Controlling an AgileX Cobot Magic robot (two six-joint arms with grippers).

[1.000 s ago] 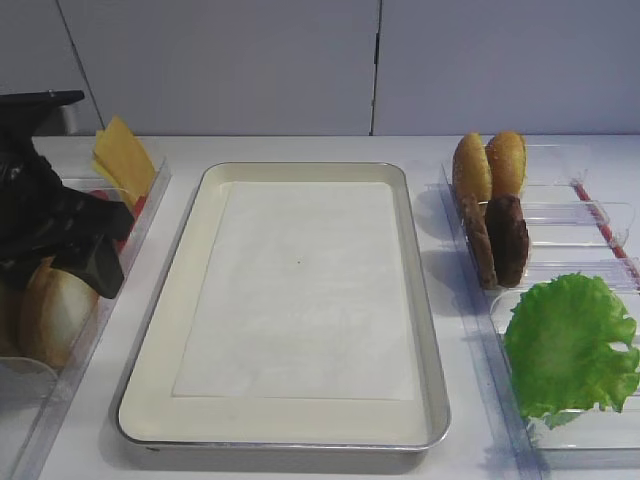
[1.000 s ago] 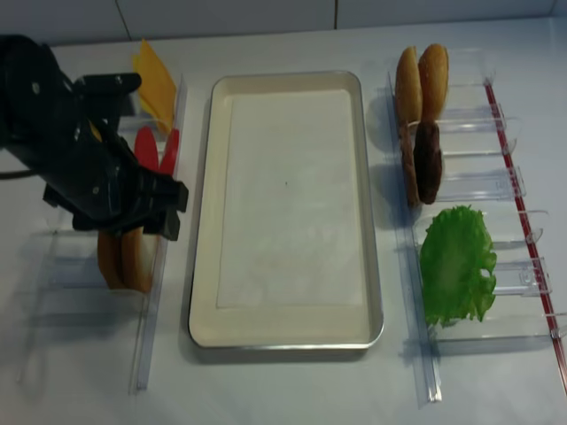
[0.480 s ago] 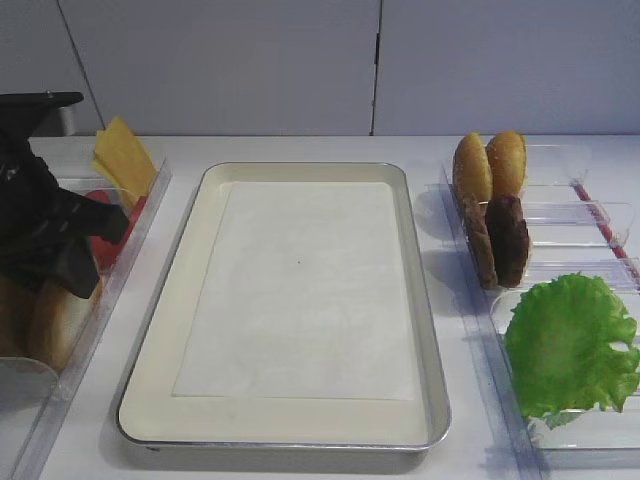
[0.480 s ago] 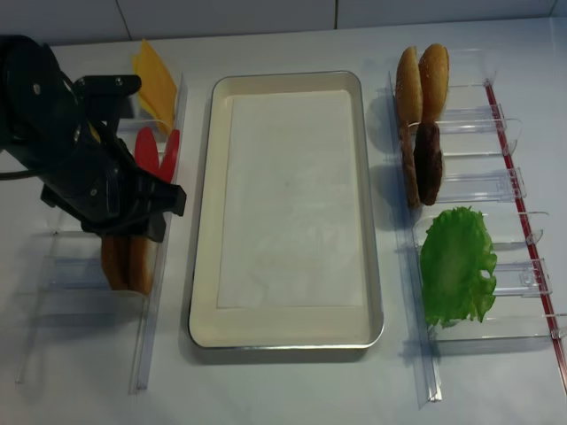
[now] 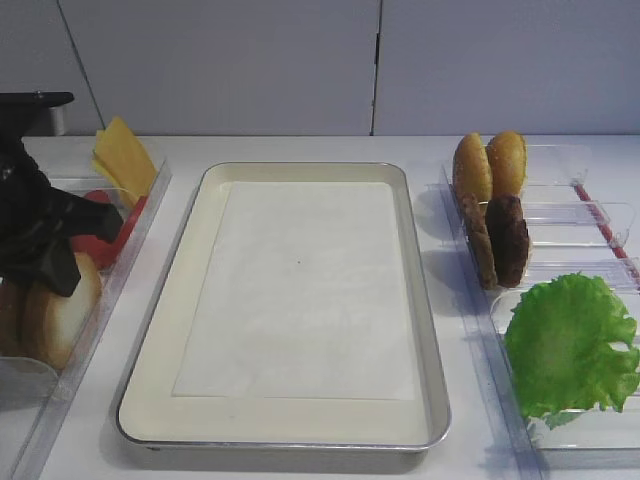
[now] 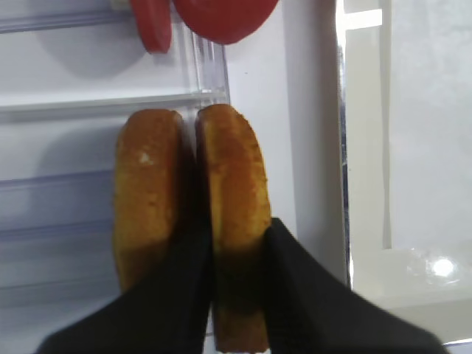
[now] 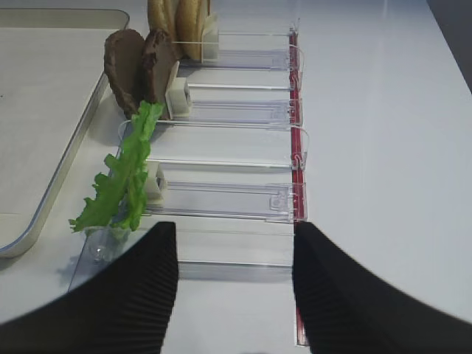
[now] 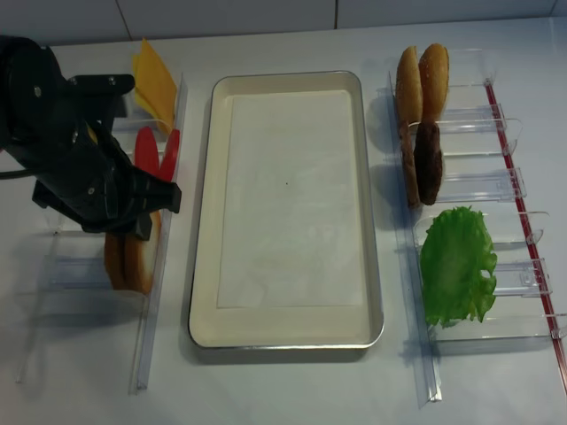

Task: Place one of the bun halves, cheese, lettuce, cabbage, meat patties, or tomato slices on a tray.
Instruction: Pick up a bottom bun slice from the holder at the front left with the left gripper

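Two bun halves stand on edge side by side in the left clear bin. My left gripper [image 6: 237,284] is shut on the right-hand bun half [image 6: 231,177], one finger wedged between it and the other bun half [image 6: 146,192]. From above, the left gripper [image 8: 131,223] covers the tops of both buns [image 8: 127,263]. The silver tray [image 8: 205,221] with its white paper lies in the middle. Cheese [image 8: 155,84] and tomato slices [image 8: 147,150] stand behind the left gripper. Meat patties [image 8: 425,164] and lettuce [image 8: 456,266] are in the right bins. My right gripper [image 7: 234,287] hangs open near the lettuce [image 7: 122,181].
Two glossy domed buns [image 8: 422,78] stand at the far end of the right bins. Clear plastic bins [image 8: 483,186] with dividers run along both sides of the tray. A red strip [image 7: 296,147] edges the right bins.
My left gripper's jaws have closed onto the right bun half in the left bin, and the arm has shifted slightly to the left. Nothing else has moved.
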